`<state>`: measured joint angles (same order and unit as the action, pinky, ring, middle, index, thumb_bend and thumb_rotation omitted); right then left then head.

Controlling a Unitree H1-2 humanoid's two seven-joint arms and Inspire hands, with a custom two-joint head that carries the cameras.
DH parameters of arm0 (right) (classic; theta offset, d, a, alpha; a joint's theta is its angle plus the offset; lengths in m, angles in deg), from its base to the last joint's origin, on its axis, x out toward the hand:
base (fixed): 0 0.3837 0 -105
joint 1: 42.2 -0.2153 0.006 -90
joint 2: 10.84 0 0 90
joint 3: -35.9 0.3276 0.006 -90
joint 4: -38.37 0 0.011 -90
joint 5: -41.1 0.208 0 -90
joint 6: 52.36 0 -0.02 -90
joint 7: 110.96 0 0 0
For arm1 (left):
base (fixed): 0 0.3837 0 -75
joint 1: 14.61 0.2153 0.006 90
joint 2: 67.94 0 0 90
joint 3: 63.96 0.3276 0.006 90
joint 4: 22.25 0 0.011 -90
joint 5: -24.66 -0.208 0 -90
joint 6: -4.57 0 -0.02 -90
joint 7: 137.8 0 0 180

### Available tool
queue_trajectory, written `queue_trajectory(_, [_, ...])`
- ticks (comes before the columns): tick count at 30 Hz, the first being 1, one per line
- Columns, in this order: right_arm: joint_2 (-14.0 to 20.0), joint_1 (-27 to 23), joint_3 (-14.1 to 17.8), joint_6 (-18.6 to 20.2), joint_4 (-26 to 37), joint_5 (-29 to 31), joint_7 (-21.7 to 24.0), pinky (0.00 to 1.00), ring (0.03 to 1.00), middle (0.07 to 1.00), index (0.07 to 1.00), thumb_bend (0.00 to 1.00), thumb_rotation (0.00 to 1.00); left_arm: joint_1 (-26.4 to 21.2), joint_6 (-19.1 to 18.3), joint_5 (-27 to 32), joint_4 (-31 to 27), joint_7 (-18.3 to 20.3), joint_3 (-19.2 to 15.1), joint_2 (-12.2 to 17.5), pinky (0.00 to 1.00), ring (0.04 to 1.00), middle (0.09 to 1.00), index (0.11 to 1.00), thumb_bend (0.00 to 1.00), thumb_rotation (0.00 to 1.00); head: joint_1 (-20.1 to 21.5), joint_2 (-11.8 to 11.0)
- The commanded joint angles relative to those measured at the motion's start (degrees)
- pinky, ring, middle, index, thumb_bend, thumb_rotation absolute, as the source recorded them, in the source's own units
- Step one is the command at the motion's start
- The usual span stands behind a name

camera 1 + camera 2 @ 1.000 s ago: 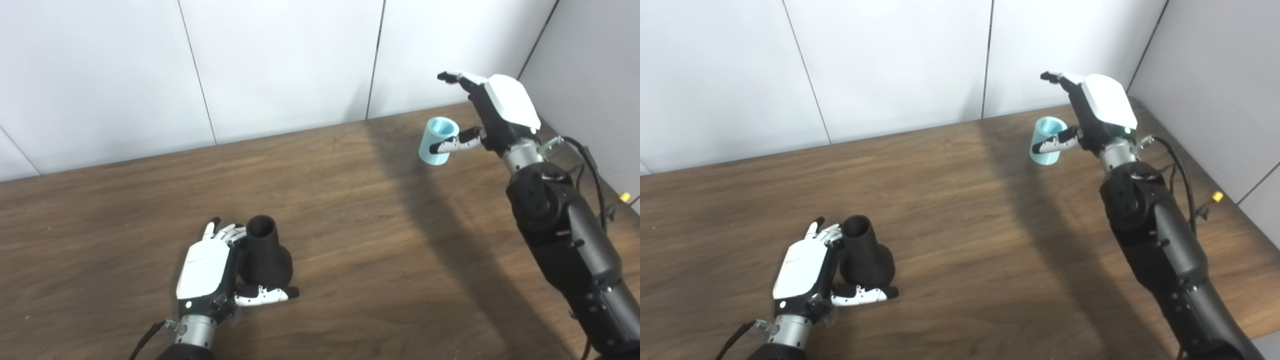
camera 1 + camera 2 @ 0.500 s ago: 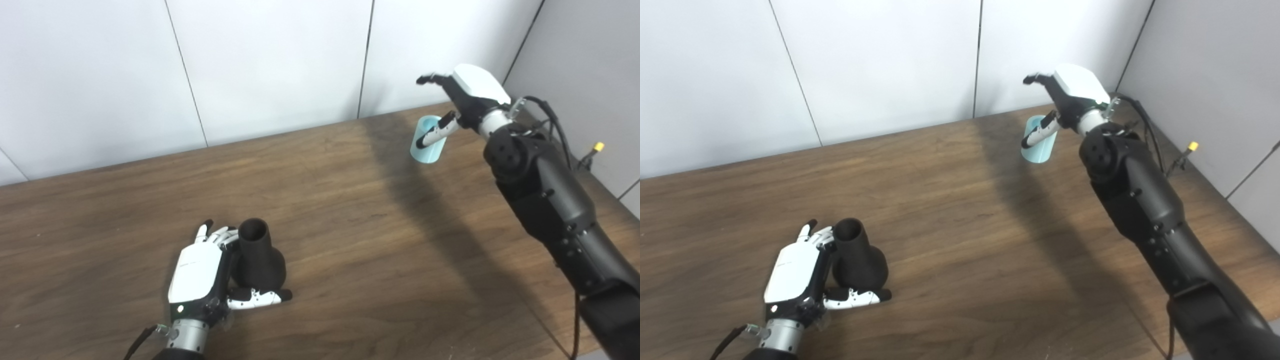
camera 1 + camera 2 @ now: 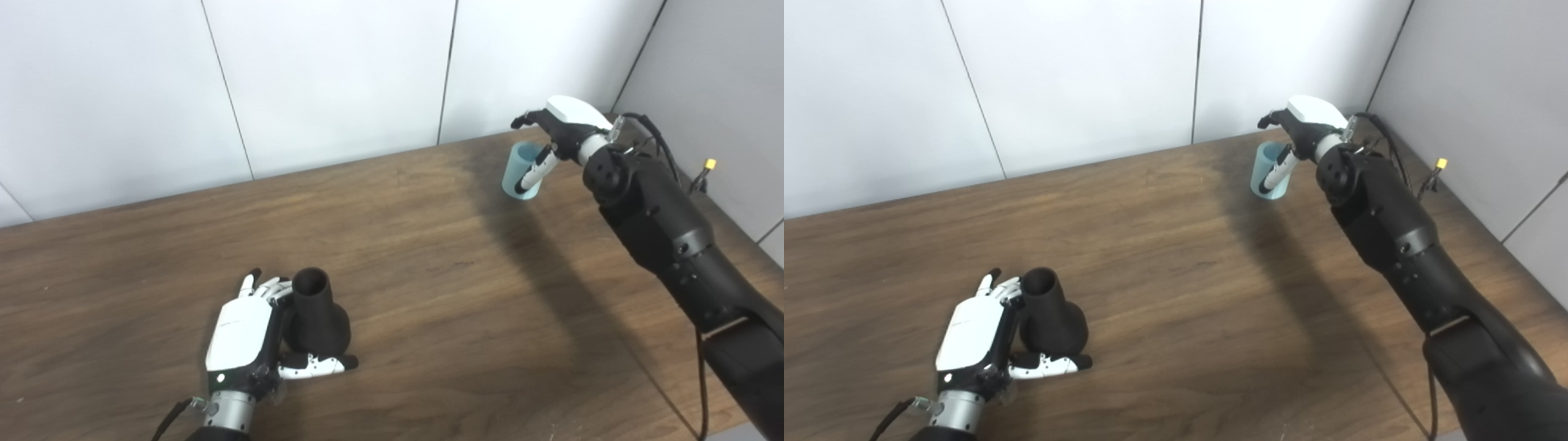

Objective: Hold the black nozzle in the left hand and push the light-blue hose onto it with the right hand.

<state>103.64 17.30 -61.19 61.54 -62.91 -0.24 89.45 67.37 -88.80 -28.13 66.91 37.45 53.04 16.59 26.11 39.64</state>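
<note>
A: Black nozzle [image 3: 318,312] stands upright on the counter [image 3: 429,294], near front left, narrow mouth up, flared base down. Left robot hand [image 3: 245,337] is cupped round it, thumb lying across the base, fingers behind the neck. Whether the grip is really tight, I cannot tell.

B: And the light-blue hose [image 3: 520,177]?

A: A short tube, far right corner, well apart from the nozzle. Right robot hand [image 3: 554,138] is over it, thumb down the near wall, fingers arched past the rim. It looks partly open; no firm hold that I can see.

B: Handling?

A: My guess is that both are light, rigid plastic. The hose looks thin-walled and smooth, so it could slip or tip; best taken round the middle of the wall, leaving one open end free. The nozzle is best held low on the wide base, leaving the neck bare for the hose.
</note>
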Motion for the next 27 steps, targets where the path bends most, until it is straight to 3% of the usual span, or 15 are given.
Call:
queue_trajectory(1, [2.45, -3.33, 0.44, -1.36, 0.07, 0.30, -1.17, 0.60, 0.819, 0.863, 0.797, 0.94, 0.14, 0.43, 0.13, -0.89, -0.28, 1.35, 0.64, 0.34, 1.00, 0.837, 0.752, 0.484, 0.52, 0.05, -0.02, 0.07])
queue_trajectory(8, [2.13, -2.86, 1.07, -3.16, -1.63, 2.47, -3.11, 0.66, 0.830, 0.850, 0.795, 0.95, 0.13, 0.49, 0.44, -0.67, 0.06, 0.83, 0.43, 0.29, 1.00, 0.836, 0.750, 0.484, 0.52, 0.05, -0.22, 0.12])
queue_trajectory(14, [2.31, -2.23, 1.44, -6.01, -2.60, 4.44, -5.15, 0.62, 0.748, 0.795, 0.781, 0.93, 0.08, 0.31, 0.14, -0.62, 0.06, 1.23, 0.29, 0.32, 1.00, 0.840, 0.752, 0.484, 0.52, 0.05, -0.21, 0.15])
queue_trajectory(19, [2.65, -2.01, 1.09, -6.58, -2.51, 5.05, -4.70, 0.69, 0.719, 0.763, 0.782, 0.88, 0.04, 0.27, -0.20, -1.25, 0.06, 0.90, 0.27, 0.29, 1.00, 0.835, 0.748, 0.484, 0.52, 0.05, -0.62, 0.40])
queue_trajectory(27, [2.14, -2.58, 0.91, -7.90, -4.53, 6.63, -4.62, 0.62, 0.684, 0.762, 0.772, 0.85, 0.01, 0.12, -1.05, -1.90, 0.05, 1.22, 0.13, 0.51, 1.00, 0.837, 0.747, 0.484, 0.52, 0.05, -0.64, 0.79])
